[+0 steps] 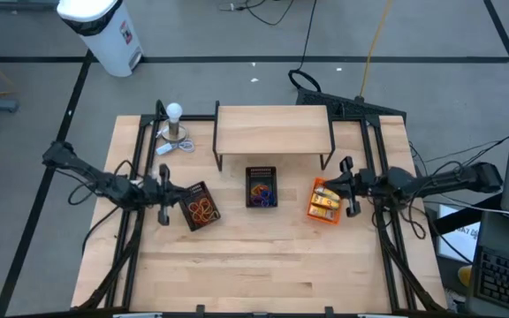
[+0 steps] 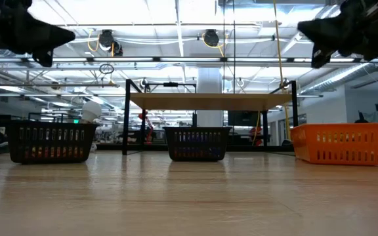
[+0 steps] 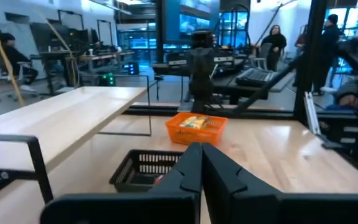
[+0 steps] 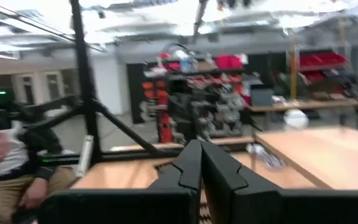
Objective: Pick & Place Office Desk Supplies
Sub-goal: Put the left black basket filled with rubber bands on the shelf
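Lying binned rubber bands [image 1: 203,210], beside left tool [image 1: 164,195]

Wooden table [image 1: 263,265] carries three bins [image 1: 262,186] (two black, one orange).

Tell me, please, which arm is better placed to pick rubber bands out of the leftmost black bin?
Probably the left. Its end effector, shut and empty, hangs right beside that black bin of rubber bands. The right end effector sits by the orange bin, far across the table.

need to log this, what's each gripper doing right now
left gripper: closed, holding nothing, raised beside the left black mesh bin
right gripper: closed, holding nothing, raised beside the orange bin
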Motion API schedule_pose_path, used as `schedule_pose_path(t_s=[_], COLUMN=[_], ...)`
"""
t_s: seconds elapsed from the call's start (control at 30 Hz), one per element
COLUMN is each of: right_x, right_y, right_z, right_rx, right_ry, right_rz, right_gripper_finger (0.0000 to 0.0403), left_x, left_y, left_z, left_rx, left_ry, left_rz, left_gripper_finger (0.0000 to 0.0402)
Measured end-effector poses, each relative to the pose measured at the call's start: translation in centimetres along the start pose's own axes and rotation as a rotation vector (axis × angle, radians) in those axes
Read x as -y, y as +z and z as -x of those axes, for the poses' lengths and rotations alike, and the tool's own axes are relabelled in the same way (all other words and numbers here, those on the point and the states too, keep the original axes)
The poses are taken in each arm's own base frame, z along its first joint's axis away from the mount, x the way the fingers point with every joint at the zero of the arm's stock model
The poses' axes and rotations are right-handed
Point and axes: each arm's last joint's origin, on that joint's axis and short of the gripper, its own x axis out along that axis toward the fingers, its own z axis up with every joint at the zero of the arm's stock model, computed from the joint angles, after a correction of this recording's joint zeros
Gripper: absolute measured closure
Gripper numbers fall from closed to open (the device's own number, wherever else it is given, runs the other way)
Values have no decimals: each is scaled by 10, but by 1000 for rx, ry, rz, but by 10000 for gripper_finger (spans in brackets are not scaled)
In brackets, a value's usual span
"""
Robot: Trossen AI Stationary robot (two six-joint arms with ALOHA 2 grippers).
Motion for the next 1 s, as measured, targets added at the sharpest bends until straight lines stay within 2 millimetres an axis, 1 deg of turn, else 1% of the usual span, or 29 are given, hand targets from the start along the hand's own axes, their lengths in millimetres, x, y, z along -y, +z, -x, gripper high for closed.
schedule_pose_path(t_s=[0.1,0.27,0.4,0.57,0.7,0.8,0.9,1.0], right_x=[6,16,20,22,22,22,22,21], right_y=[-4,-9,-9,-9,-6,-3,-3,-3], right_z=[-1,0,1,1,3,5,7,7], right_rx=[-39,-99,-95,-104,-78,-58,-63,-66], right_ry=[-49,-123,-157,-114,-112,-109,-110,-60], right_rz=[-12,-12,2,26,26,47,55,64], right_gripper_finger=[402,402,402,403,403,403,403,403], left_x=[-1,-1,-3,-11,-15,-20,-24,-23], left_y=[-7,-8,-8,-8,-2,-1,-3,-7], left_z=[0,0,0,1,6,10,12,11], left_rx=[-4,-14,-17,-21,47,69,53,18], left_ry=[25,46,67,117,58,77,96,52], left_rz=[-8,-48,-95,-110,-115,-115,-88,-63], left_gripper_finger=[395,398,400,399,399,400,400,400])
